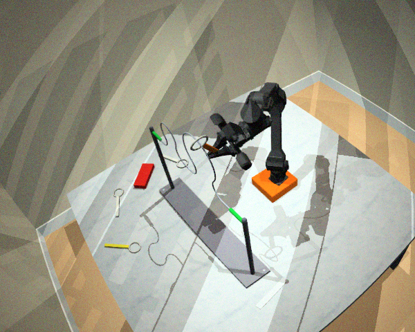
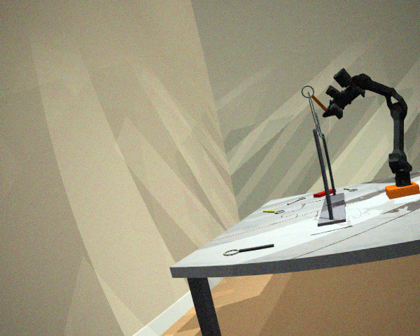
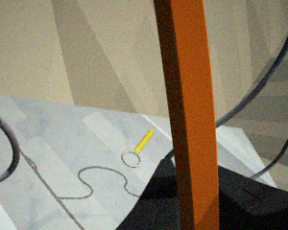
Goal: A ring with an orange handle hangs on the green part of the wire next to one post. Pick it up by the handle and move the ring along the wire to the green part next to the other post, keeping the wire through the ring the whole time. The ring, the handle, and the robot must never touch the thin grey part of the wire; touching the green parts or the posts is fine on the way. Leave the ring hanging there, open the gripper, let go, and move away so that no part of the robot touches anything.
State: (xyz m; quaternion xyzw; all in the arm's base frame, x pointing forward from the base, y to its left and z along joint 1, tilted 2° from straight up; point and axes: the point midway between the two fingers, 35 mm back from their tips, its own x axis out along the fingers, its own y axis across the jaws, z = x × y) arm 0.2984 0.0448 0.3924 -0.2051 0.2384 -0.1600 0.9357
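Observation:
The ring is around the thin grey wire at a high bend in its middle stretch; whether they touch is too small to tell. Its orange handle slants down to my gripper, which is shut on the handle's end. One green part is beside the near post. The other green part is beside the far post. In the wrist view the ring is not clearly visible, and wire shows right of the handle.
A red block lies beyond the stand's base plate. A yellow-handled ring and two pale-handled rings lie on the table. A black-handled ring lies near the table edge in the exterior view.

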